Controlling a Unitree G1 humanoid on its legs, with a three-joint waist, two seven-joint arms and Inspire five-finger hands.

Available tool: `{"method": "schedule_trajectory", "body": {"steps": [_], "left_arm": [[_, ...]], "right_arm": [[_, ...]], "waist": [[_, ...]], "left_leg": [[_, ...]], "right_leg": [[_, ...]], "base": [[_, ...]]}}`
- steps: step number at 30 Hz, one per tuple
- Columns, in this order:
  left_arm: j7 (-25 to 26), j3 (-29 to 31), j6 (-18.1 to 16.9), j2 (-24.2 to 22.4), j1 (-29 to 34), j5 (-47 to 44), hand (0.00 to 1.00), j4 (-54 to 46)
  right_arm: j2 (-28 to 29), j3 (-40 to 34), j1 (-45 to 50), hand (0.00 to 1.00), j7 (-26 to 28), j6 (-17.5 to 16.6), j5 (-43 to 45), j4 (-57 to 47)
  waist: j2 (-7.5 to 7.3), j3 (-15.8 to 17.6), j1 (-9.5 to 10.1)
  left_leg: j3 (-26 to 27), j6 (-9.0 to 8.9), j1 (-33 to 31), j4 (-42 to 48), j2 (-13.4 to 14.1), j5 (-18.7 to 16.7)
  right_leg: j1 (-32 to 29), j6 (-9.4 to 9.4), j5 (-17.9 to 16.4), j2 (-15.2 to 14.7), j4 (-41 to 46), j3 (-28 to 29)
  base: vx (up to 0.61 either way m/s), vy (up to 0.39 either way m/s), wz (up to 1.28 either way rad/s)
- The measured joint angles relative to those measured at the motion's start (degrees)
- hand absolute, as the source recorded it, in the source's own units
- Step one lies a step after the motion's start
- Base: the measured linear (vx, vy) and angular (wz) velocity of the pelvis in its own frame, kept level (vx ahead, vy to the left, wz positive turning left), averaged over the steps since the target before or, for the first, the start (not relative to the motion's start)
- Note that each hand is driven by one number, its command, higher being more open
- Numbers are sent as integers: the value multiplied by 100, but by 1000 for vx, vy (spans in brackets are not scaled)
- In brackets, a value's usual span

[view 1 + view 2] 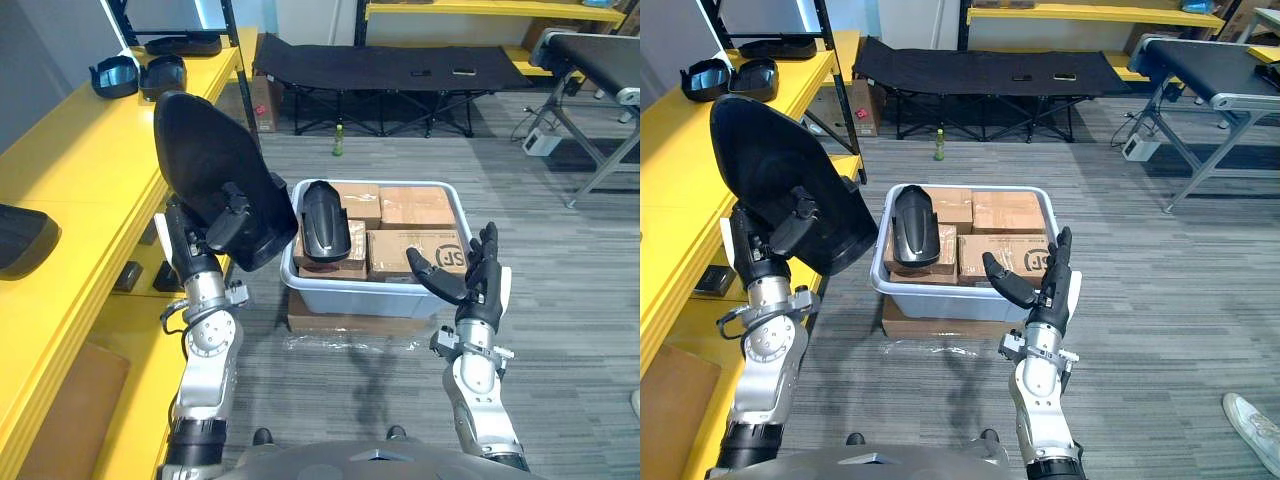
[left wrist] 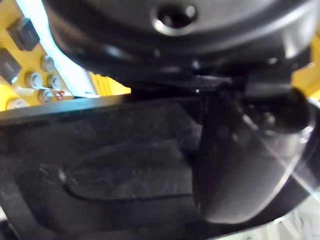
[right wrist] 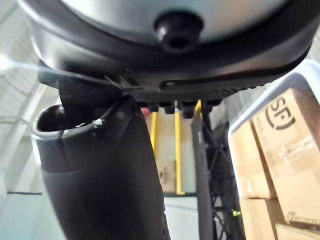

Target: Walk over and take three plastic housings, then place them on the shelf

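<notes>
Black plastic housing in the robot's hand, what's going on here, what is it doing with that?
The robot's left hand grips a large black plastic housing and holds it raised beside the yellow shelf on its left, not yet set down. Its right hand is open and empty in front of the grey bin, where a second black housing stands among cardboard boxes. Other dark housings lie on the shelf.

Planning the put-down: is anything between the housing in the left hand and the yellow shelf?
Nothing visible: the housing held in the left hand is right beside a bare stretch of the yellow shelf.
</notes>
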Motion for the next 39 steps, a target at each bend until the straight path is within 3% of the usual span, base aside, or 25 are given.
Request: {"method": "schedule_trajectory", "body": {"steps": [5, 11, 20, 23, 28, 33, 36, 39], "left_arm": [[-555, 35, -356, 64, 605, -533, 0, -583], [-573, 238, -442, 60, 930, -594, 0, -1008], [-803, 965, -601, 35, 1637, -853, 0, -1379], [-795, 1277, -726, -2, 1791, -949, 0, -1393], [-825, 1513, -801, -81, 2075, -1104, 0, -1471], [-1318, 1512, -806, -95, 2030, -1346, 0, -1475], [-1660, 1432, -840, -73, 1994, -1477, 0, -1475], [-1650, 1424, -955, -74, 2054, -1603, 0, -1475]], "right_arm": [[-206, 12, -21, 100, 195, -153, 139, -1], [-224, 141, -76, 100, 227, -226, 291, -3], [-229, 841, -614, 100, 305, -203, 431, 0], [-223, 888, -745, 100, 374, -188, 434, 0], [-232, 927, -759, 100, 691, -138, 440, 0], [-259, 1053, -755, 100, 955, 37, 431, -1], [-385, 1054, -744, 100, 794, 150, 369, 0], [-408, 1053, -735, 100, 786, 175, 392, -1]], "waist": [[74, 3, 106], [143, -7, 245], [163, -15, 861], [87, -4, 1004], [6, -29, 1108], [10, -20, 1102], [78, 34, 1139], [147, 103, 1182]], "left_leg": [[-165, -1, -2, 0, -2, -5], [-443, 14, -151, 68, -18, -6], [-1040, -9, -420, 166, -104, 28], [-1219, -13, -432, 164, -137, 39], [-1378, -18, -515, 199, -155, 41], [-1590, 53, -871, 314, -226, 203], [-1791, 131, -985, 110, -299, 495], [-1879, 203, -987, 7, -350, 613]], "right_leg": [[91, -14, -57, 1, -6, -193], [206, -49, -95, 7, -75, -490], [402, -8, -130, 10, -92, -1093], [518, -7, -213, 5, -70, -1283], [535, -7, -298, 4, 1, -1426], [580, -8, -458, 4, 193, -1916], [568, -29, -667, -51, 477, -2247], [552, -3, -839, -144, 729, -2364]], "base": [[-33, -7, 15], [-19, -11, 24], [14, -13, 34], [11, -20, 29], [14, -21, 17], [3, -30, 49], [-27, -10, 81], [-65, 6, 35]]}}
